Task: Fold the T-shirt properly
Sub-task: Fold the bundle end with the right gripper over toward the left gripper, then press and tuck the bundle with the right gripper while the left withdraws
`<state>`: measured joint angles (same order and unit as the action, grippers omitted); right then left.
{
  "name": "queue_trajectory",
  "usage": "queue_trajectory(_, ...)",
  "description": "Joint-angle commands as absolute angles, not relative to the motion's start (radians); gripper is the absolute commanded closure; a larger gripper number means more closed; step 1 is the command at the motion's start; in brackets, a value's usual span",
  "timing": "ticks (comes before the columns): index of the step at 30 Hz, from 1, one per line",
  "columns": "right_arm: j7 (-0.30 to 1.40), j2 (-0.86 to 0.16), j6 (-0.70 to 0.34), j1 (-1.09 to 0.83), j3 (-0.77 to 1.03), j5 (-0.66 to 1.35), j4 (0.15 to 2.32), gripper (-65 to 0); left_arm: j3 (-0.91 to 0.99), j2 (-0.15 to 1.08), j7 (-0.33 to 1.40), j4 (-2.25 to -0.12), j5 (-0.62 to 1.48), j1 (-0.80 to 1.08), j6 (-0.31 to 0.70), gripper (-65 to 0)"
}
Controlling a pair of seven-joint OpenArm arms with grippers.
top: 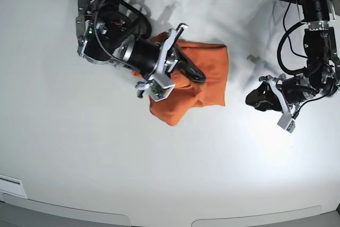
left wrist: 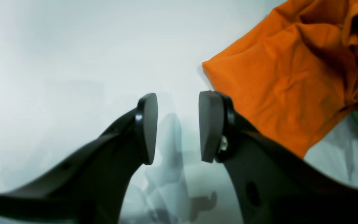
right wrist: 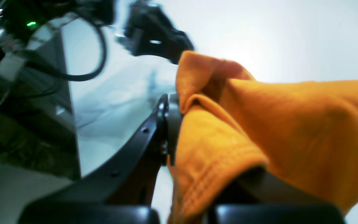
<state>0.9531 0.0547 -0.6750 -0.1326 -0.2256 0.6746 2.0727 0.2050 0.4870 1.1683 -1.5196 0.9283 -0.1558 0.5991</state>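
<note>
In your left wrist view, the left claw stands apart and empty above the white table, the orange T-shirt just beyond its right finger. In your right wrist view, the right claw is clamped on a bunched fold. In your base view, the shirt lies crumpled beneath that claw.

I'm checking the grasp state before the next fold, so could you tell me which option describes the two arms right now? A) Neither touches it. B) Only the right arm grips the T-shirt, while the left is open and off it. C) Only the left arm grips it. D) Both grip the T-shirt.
B: the right gripper is closed on the orange T-shirt, while the left gripper has its fingers apart over bare table, holding nothing.
</note>
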Motion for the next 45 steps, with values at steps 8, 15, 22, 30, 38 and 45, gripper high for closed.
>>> queue_trajectory(8,0.757,0.073,-0.635,-0.114,-0.364,0.468,2.017,0.0,0.213,0.511,1.153,-1.536,0.956,-0.175,0.599,-24.2)
queue_trajectory(15,0.734,0.147,-0.617,-0.013,-0.44,0.421,1.777,-1.5,0.214,0.521,1.153,-1.536,0.978,-0.176,0.599,-24.2)
queue_trajectory(22,0.763,0.157,-0.477,0.222,-0.66,0.339,1.503,-37.8,0.282,0.595,1.148,-1.536,0.978,-0.184,0.599,-24.2)
queue_trajectory(30,0.759,0.157,-0.535,0.34,-0.846,0.342,1.544,-37.7,0.535,0.674,1.154,-1.536,1.041,-0.18,0.556,-24.2)
queue_trajectory(38,0.762,0.157,-0.434,0.344,-0.844,0.233,1.545,-37.7,0.545,0.665,1.16,-1.536,1.053,-0.102,0.562,-24.2)
queue_trajectory(45,0.79,0.157,-0.565,0.344,-0.844,0.325,1.578,-37.7,0.545,0.615,1.156,-1.536,1.053,-0.069,0.585,-24.2)
